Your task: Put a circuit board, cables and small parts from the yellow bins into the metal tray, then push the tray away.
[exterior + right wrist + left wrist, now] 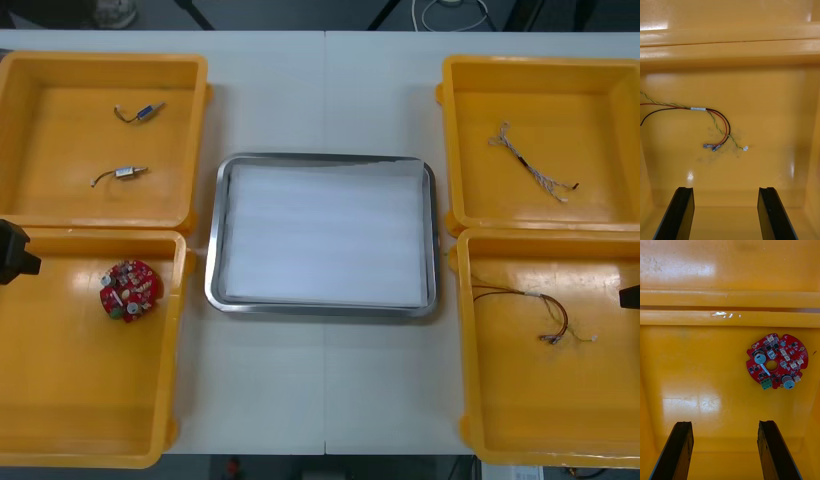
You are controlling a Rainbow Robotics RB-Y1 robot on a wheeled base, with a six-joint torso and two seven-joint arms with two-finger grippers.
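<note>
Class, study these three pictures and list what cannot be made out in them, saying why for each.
1. Small metal parts, front view: too small to tell their kind.
2. Left gripper and right gripper, front view: each is cut off by a side edge, and the right one's fingers are out of frame there.
3. Red and yellow cable, right wrist view: one end runs past the picture's edge.

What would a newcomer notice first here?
The metal tray, white inside with nothing in it yet, sits mid-table between the four yellow bins. The round red circuit board lies in the near left bin, just beyond the open left hand. A red and yellow cable lies in the near right bin, ahead of the open right hand.
</note>
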